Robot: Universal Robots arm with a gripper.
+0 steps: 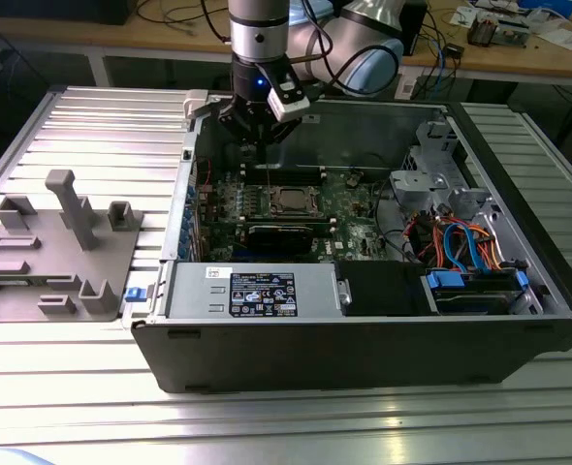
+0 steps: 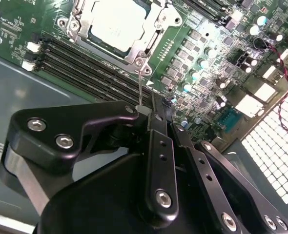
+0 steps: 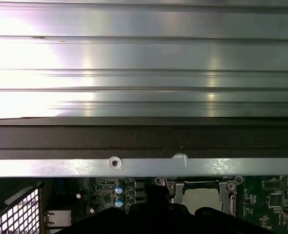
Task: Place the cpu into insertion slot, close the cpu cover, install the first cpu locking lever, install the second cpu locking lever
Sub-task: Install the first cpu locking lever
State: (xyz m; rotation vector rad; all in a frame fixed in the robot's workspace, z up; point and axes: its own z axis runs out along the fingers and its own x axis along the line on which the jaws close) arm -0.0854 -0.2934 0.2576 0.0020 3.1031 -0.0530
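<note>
The cpu (image 1: pixel 288 201) lies in the insertion slot (image 1: pixel 267 200) on the green motherboard, its silver top showing through the window of the cpu cover (image 2: pixel 85 30), which lies flat over it. In the second wrist view the cpu (image 2: pixel 115 22) sits just beyond my fingertips. A thin wire cpu locking lever (image 2: pixel 140 85) rises from the socket's corner into my gripper (image 2: pixel 146 111), whose black fingers are closed together on its end. In the exterior view my gripper (image 1: pixel 258 147) hangs over the case's back left, just above the socket. The first wrist view shows the cpu (image 3: pixel 202 197) below the case wall.
The open computer case (image 1: pixel 364 358) walls in the board. A power supply (image 1: pixel 257 291) sits at the front. A drive cage with blue and orange cables (image 1: pixel 460 242) is on the exterior view's right. Memory slots (image 2: pixel 85 63) run beside the socket. A grey fixture (image 1: pixel 53 252) stands outside.
</note>
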